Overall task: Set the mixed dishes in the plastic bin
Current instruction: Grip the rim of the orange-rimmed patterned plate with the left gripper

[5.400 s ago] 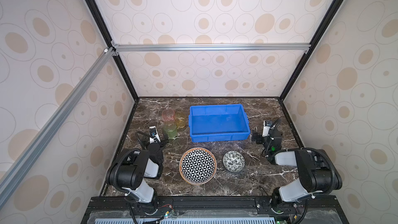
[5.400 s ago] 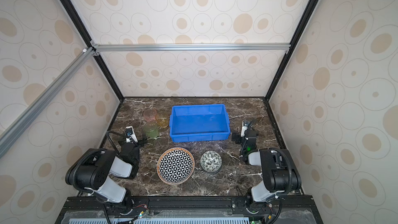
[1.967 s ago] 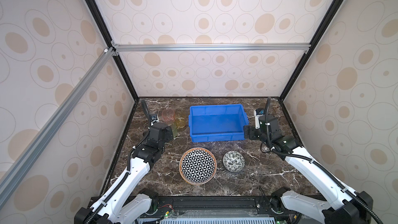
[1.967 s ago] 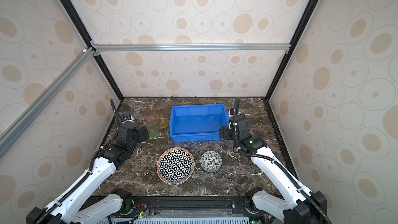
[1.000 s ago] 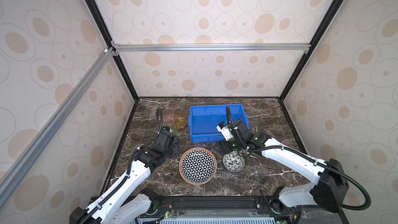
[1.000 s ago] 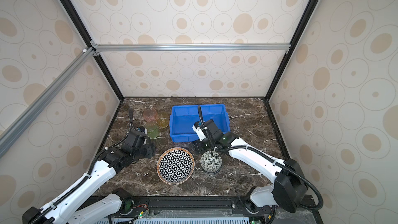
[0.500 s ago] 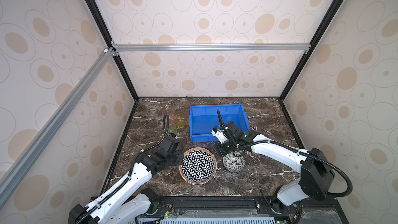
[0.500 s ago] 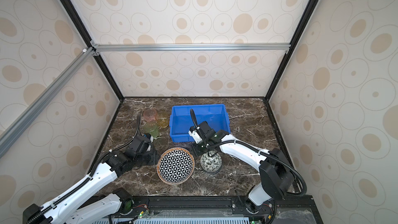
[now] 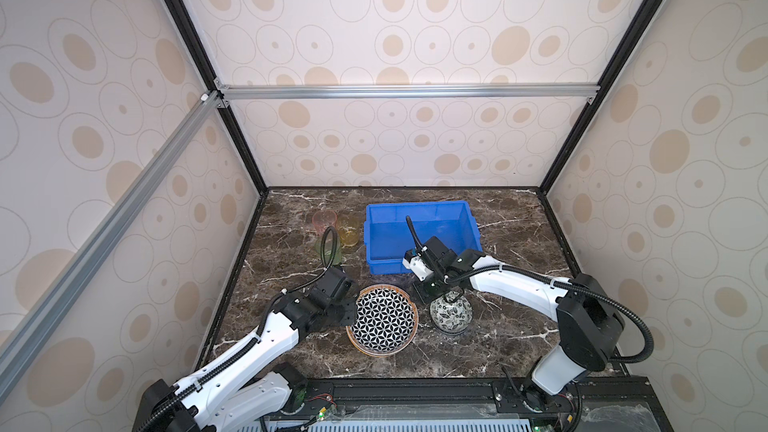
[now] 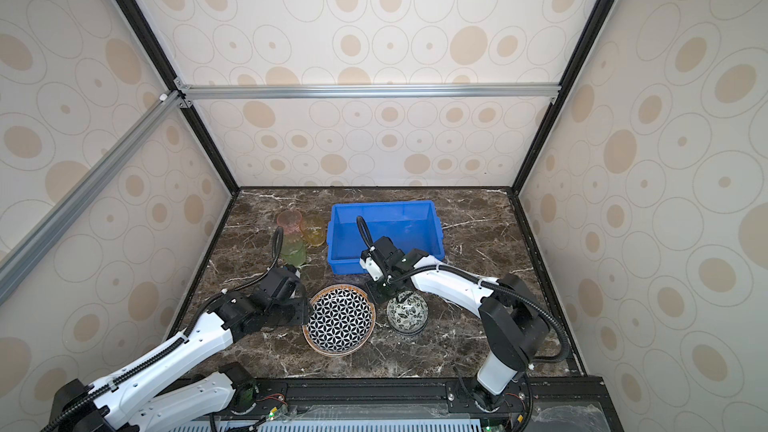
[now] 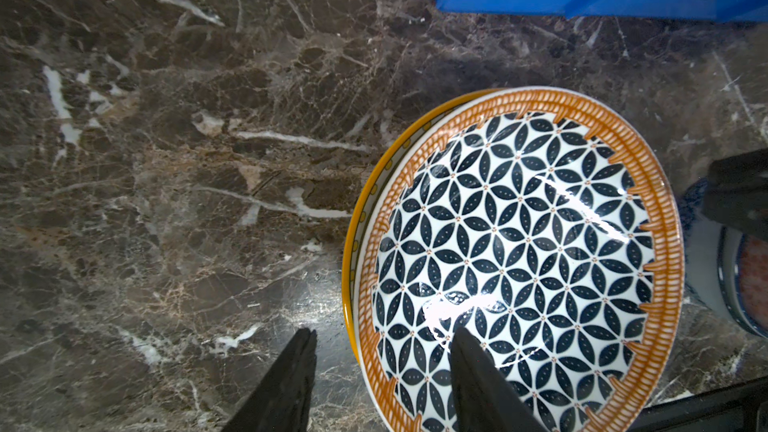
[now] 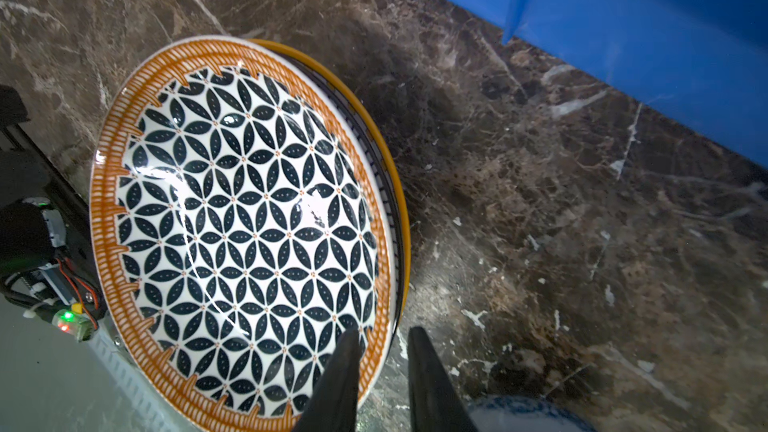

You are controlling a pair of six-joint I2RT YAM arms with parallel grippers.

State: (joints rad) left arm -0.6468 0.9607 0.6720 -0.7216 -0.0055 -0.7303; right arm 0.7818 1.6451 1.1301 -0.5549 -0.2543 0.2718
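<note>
A stack of plates (image 9: 382, 320) lies at the table's front, topped by a black-white geometric plate (image 11: 515, 259) with an orange rim; a yellow-rimmed plate (image 12: 401, 201) shows beneath. My left gripper (image 11: 384, 334) is open astride the stack's left rim, one finger over the pattern, one over the table. My right gripper (image 12: 383, 331) straddles the right rim with narrow jaws; a sliver of table shows beside the outer finger. A floral bowl (image 9: 451, 313) sits right of the plates. The blue plastic bin (image 9: 422, 238) stands behind, with nothing in it.
Pink (image 9: 324, 220), amber (image 9: 348, 231) and green (image 9: 330, 249) tumblers stand left of the bin, behind my left arm and its looping cable. The bin's front wall (image 12: 648, 47) is close behind my right gripper. Enclosure walls border the marble table (image 9: 511, 326).
My right gripper moved left from the bin's right side to the plate's right rim and narrowed its jaws. My left gripper advanced to the plate's left rim and narrowed slightly.
</note>
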